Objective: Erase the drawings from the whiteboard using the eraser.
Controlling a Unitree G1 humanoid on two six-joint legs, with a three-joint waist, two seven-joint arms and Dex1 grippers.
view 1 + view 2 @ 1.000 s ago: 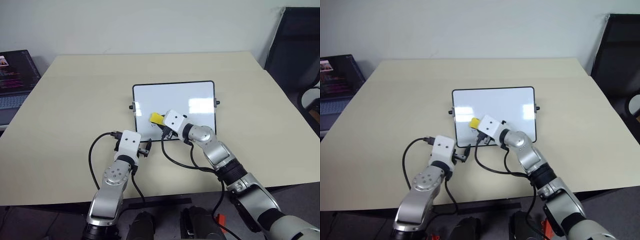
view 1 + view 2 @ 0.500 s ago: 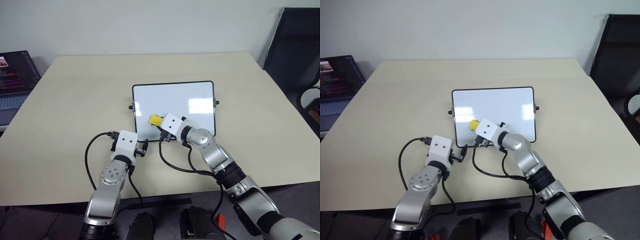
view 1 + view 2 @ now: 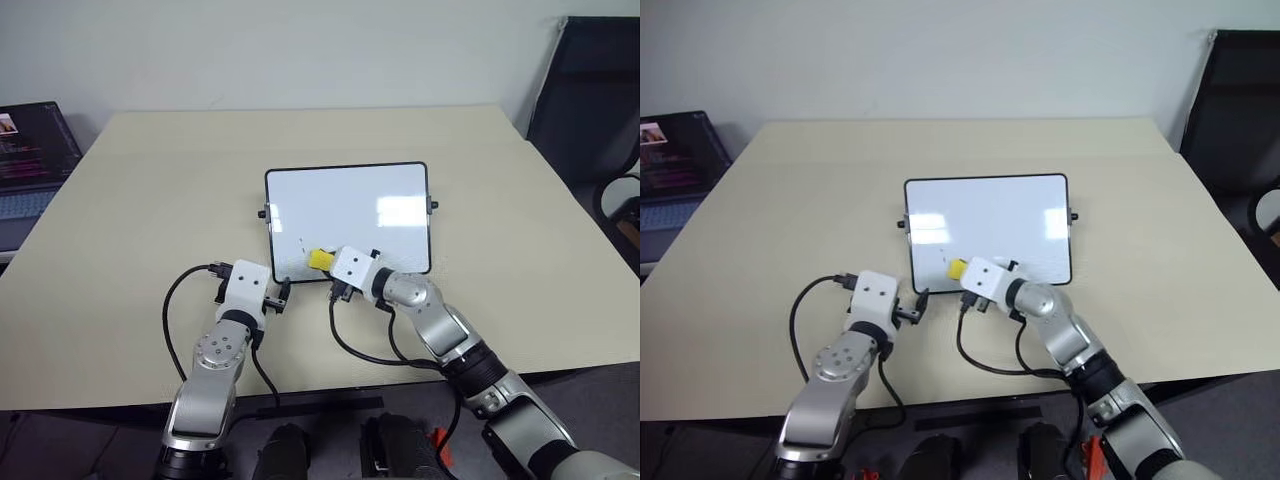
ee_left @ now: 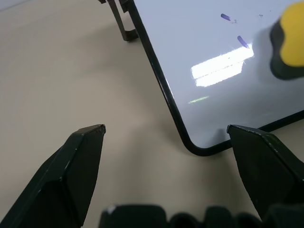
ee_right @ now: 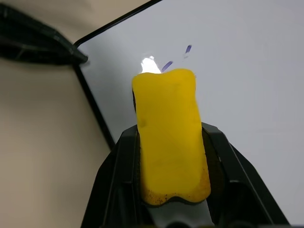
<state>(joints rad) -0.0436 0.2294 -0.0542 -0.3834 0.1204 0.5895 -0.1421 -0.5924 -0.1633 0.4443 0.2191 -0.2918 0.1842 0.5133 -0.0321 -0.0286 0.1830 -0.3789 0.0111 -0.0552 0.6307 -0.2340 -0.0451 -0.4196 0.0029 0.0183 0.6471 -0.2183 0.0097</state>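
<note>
Sliding back toward the near left corner of the whiteboard (image 3: 347, 219), right pincer (image 3: 330, 265) clamped on the eraser (image 3: 319, 260). Two tiny drawings (image 4: 233, 29) left just past it. Left pincer (image 4: 166, 137) wide apart by the corner, on the desk (image 3: 150, 200).

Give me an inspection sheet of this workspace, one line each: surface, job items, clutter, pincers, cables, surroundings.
Surface: beige table, bare around the board.
Job's things: whiteboard lies flat; two small purple marks left near its near-left corner; yellow eraser on the board, just inside its near edge.
Clutter: nothing seen.
Pincers: right pincer shut on the eraser; left pincer open, straddling the board's near-left corner.
Cables: black cables loop from both wrists over the table.
Surroundings: laptop at far left, dark chair at far right, pale wall behind.
</note>
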